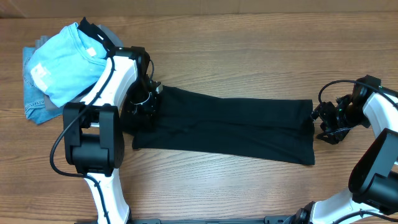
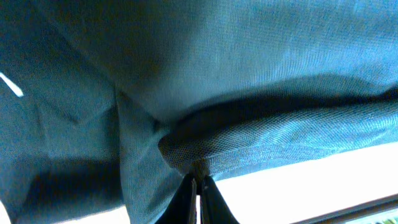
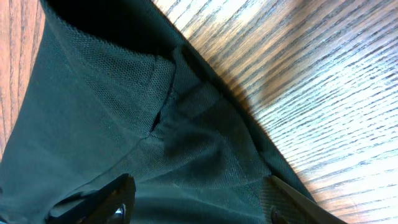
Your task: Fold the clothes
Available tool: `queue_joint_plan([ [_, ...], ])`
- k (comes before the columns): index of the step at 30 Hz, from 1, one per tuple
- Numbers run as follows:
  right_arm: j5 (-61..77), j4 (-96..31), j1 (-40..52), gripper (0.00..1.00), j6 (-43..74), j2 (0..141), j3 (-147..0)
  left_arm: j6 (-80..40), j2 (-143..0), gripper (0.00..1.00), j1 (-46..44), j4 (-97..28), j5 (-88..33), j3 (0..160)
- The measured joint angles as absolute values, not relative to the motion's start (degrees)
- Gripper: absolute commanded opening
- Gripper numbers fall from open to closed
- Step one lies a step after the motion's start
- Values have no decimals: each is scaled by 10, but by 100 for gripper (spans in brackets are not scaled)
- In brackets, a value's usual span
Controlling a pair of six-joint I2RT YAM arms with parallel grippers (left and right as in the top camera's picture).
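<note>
The clothes, a black polo shirt (image 1: pixel 230 127), lie folded into a long strip across the middle of the table. My left gripper (image 1: pixel 144 102) is at the strip's left end. In the left wrist view its fingertips (image 2: pixel 198 182) are shut on a bunched fold of the shirt's mesh cloth (image 2: pixel 236 140). My right gripper (image 1: pixel 320 121) is at the strip's right end. In the right wrist view it (image 3: pixel 202 194) stands open, its two fingers wide apart over the shirt (image 3: pixel 124 112), whose seams and edge show against the wood.
A light blue T-shirt (image 1: pixel 62 62) lies on a pile at the far left, over folded denim (image 1: pixel 34 109) and a grey garment (image 1: pixel 111 30). The left arm's elbow is just left of the shirt. Bare wood (image 1: pixel 249 50) runs behind the strip.
</note>
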State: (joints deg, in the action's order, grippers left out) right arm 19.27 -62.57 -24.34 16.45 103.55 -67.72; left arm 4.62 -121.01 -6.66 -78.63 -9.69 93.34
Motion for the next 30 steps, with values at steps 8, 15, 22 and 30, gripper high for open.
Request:
queue_joint_plan([
  [8,193,-625,-243,70,164,1035,-677,40,-1210,4,-38,-869,-77,1013],
  [15,188,-604,-243,55,164,1035,-677,36,-1210,4,-18,-876,-69,1036],
  [22,182,-571,-228,57,154,1035,-677,34,-1210,4,-18,-870,-68,1036],
  [30,172,-514,-201,49,151,1035,-654,34,-1210,4,-18,-862,-71,1037],
])
